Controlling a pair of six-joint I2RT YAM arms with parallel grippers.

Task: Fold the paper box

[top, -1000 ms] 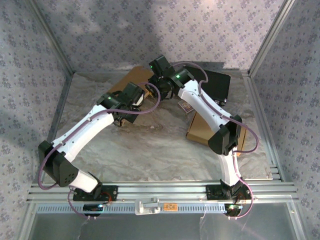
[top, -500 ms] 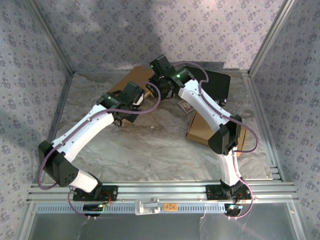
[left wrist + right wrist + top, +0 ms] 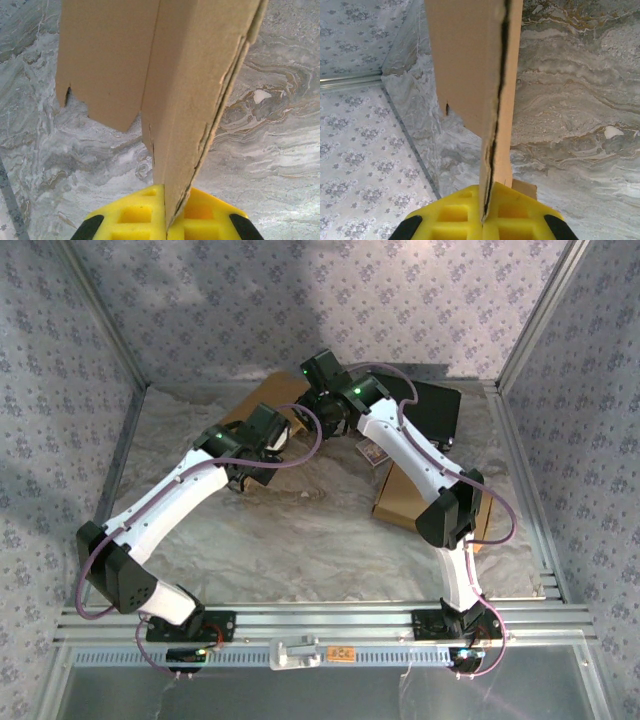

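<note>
Left wrist view: paper box (image 3: 165, 75), plain brown cardboard, panels layered flat, one edge frayed, a notched flap standing out to one side. Left fingers (image 3: 135, 215), yellow, clamped on its near edge. Right fingers (image 3: 520, 215), yellow, clamped on a doubled, split edge. Location: middle of the marbled grey table's (image 3: 280, 150) far edge.

Lab robot cell: alu rails (image 3: 350, 618), patterned walls (image 3: 300, 300), marbled tabletop (image 3: 300, 535).

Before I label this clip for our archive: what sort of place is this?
Probably a robot test cell: left arm and right arm bolted to a metal rail, patterned walls on a frame, marble-print table cover.
</note>
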